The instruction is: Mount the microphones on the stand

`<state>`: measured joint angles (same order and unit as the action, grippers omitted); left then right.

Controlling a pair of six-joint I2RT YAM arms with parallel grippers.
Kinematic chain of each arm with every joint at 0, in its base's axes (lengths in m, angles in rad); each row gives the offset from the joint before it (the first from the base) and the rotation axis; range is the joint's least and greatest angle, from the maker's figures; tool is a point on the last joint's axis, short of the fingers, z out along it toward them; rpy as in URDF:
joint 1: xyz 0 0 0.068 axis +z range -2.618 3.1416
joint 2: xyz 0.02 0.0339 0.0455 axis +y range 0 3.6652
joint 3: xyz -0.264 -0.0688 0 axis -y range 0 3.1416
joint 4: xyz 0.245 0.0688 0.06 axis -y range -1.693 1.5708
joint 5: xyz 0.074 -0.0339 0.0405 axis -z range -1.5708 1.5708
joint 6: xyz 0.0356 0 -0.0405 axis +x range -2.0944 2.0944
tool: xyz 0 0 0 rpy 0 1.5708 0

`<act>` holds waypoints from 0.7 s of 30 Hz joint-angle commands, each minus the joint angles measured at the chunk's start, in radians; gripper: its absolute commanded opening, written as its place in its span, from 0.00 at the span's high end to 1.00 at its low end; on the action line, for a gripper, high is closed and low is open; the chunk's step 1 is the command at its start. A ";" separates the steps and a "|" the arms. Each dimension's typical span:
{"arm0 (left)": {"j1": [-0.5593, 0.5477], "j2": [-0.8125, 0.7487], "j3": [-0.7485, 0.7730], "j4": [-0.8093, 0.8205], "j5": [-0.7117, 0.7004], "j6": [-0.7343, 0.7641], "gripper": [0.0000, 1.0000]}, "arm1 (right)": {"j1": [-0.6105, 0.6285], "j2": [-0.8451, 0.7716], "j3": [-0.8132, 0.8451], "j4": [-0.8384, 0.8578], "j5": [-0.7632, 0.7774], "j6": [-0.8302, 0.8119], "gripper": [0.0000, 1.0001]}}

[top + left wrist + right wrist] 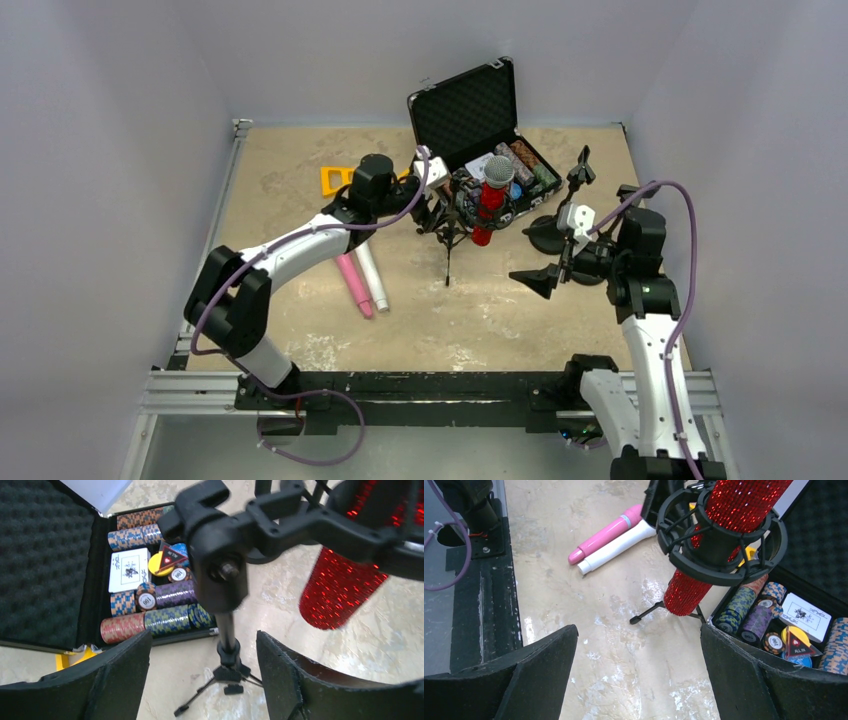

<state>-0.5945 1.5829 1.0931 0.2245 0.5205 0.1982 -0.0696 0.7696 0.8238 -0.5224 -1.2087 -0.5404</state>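
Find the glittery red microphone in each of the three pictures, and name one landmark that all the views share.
Top view: the red microphone stands upright near the middle, on the near side of the open case.
Left wrist: red microphone at upper right, only its body showing; case at left.
Right wrist: red microphone slanting down from top centre; case at right.
Shared landmark: the open case of poker chips.

Table (300, 170): beige, mottled surface with pale scuffed patches, most of them toward the near edge. Plain pale grey walls enclose it on three sides — back wall (330, 50), left wall (90, 150), right wall (760, 120). Aluminium rail (190, 392) runs along the near edge, with a black plate (440, 385) mounted on it. Light even and diffuse — soft shadows only.
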 commanded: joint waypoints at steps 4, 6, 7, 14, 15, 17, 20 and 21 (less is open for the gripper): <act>0.008 0.060 0.090 0.188 0.047 -0.084 0.29 | -0.027 -0.058 -0.070 0.106 -0.064 0.060 0.04; 0.008 0.071 0.092 0.201 0.065 -0.110 0.36 | -0.031 -0.058 -0.077 0.109 -0.066 0.058 0.04; 0.008 0.076 0.091 0.205 0.075 -0.126 0.40 | -0.034 -0.057 -0.078 0.111 -0.068 0.058 0.04; 0.009 0.095 0.101 0.209 0.160 -0.205 1.00 | -0.042 -0.063 -0.088 0.113 -0.084 0.054 0.04; 0.010 0.091 0.099 0.235 0.164 -0.247 1.00 | -0.043 -0.065 -0.090 0.113 -0.086 0.052 0.04; 0.011 0.068 0.096 0.286 0.142 -0.306 1.00 | -0.046 -0.068 -0.093 0.111 -0.091 0.052 0.04; 0.025 0.017 0.126 0.311 0.089 -0.388 1.00 | -0.050 -0.075 -0.095 0.108 -0.096 0.049 0.04; 0.035 0.000 0.143 0.304 0.075 -0.413 1.00 | -0.051 -0.077 -0.096 0.107 -0.098 0.047 0.04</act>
<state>-0.5865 1.6730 1.1503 0.3923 0.6212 -0.0612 -0.1127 0.7078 0.7338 -0.4332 -1.2732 -0.4973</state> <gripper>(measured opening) 0.131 0.961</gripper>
